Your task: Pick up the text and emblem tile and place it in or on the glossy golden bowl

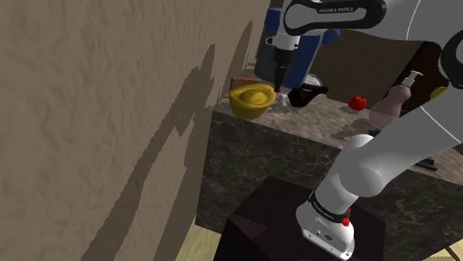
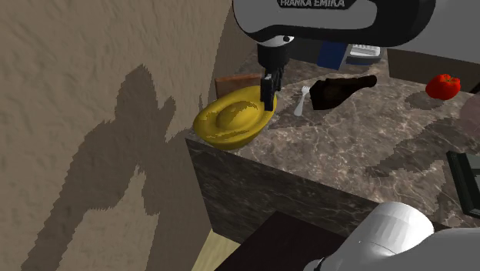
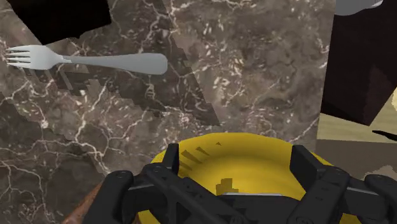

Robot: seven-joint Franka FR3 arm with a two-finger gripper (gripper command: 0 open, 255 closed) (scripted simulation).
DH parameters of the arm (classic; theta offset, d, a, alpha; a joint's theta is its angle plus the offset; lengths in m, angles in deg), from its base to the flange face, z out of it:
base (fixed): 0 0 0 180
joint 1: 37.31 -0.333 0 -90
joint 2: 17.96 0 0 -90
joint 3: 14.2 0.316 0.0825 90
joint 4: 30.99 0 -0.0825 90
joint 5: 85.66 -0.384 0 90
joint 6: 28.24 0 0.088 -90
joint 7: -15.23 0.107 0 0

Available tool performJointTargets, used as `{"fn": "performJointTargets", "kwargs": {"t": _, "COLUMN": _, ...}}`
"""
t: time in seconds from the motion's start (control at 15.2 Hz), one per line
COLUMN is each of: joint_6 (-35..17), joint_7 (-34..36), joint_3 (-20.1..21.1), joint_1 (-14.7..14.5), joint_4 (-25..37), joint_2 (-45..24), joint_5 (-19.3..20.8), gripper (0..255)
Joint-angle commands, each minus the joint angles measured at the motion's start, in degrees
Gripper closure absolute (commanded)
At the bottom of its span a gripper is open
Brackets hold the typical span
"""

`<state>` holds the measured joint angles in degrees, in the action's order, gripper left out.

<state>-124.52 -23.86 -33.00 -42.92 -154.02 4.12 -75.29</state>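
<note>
Dim light; arm (image 1: 371, 159) casts jagged shadow on wall (image 1: 81, 104).

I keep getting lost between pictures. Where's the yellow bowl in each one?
Shoulder view: yellow bowl upper middle, at the corner of the marble counter.
Second exterior view: bowl left of centre, same corner.
Wrist view: bowl directly below the gripper.
Shared landmark: the marble counter.

Yellow bowl (image 3: 210, 143) partly behind hand (image 3: 236, 167) in wrist view; brown obj. (image 2: 238, 79) mostly behind bowl

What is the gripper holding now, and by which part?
Nothing. The gripper hangs just above the yellow bowl; its fingers are empty.
</note>
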Motion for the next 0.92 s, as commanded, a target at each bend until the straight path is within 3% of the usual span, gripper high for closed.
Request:
{"fn": "performJointTargets", "kwargs": {"t": 0.0, "joint_6": -0.9, "joint_7": -6.0, "joint_3": -1.7, "joint_1": -1.0, "joint_4": 3.9, "joint_2": -4.6, "joint_5": -0.3, "gripper": 0}}
{"fn": "performJointTargets", "kwargs": {"t": 0.4, "joint_6": -2.6, "joint_7": -22.7, "joint_3": -4.7, "joint_1": -2.7, "joint_4": 16.7, "joint_2": -18.8, "joint_5": -3.6, "gripper": 0}}
{"fn": "performJointTargets", "kwargs": {"t": 0.73, "joint_6": -2.0, "joint_7": -35.5, "joint_3": -4.8, "joint_1": -2.2, "joint_4": 29.2, "joint_2": -30.7, "joint_5": -7.6, "gripper": 0}}
{"fn": "performJointTargets", "kwargs": {"t": 0.86, "joint_6": -2.5, "joint_7": -37.1, "joint_3": -4.5, "joint_1": -1.9, "joint_4": 30.2, "joint_2": -32.2, "joint_5": -8.1, "gripper": 0}}
